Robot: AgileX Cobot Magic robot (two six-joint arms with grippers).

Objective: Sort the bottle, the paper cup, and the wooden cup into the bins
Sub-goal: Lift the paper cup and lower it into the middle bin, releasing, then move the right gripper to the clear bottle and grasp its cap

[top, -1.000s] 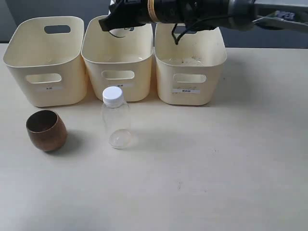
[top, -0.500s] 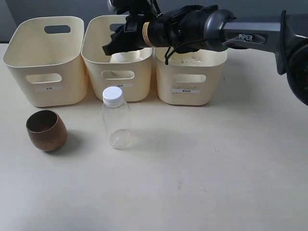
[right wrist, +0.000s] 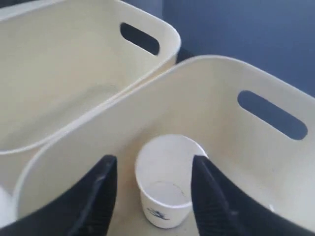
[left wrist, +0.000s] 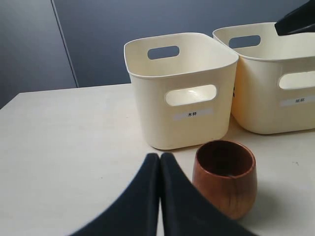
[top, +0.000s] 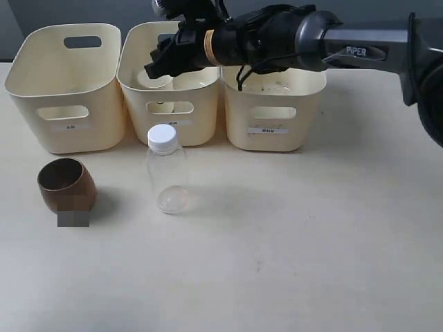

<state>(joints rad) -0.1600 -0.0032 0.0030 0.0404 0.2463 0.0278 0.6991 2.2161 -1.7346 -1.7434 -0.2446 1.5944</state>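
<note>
The white paper cup [right wrist: 167,182] stands upright on the floor of the middle bin [top: 169,124], seen in the exterior view as a pale shape [top: 155,79]. My right gripper [right wrist: 153,162] hangs open over it, one finger on each side, not touching; it reaches across from the right [top: 154,66]. The clear bottle [top: 167,169] with its white cap stands on the table in front of the middle bin. The brown wooden cup [top: 66,185] sits upright before the left bin [top: 62,31]. My left gripper [left wrist: 160,160] is shut and empty, above the table, well back from the wooden cup [left wrist: 225,177].
The right bin [top: 273,111] stands under the right arm's forearm [top: 346,48]. The three bins stand side by side along the table's back. The left bin [left wrist: 182,113] and middle bin [left wrist: 275,98] carry small front labels.
The right gripper has come down from above into the middle bin. The paper cup, first up at the gripper, now stands on the bin floor between open fingers.
</note>
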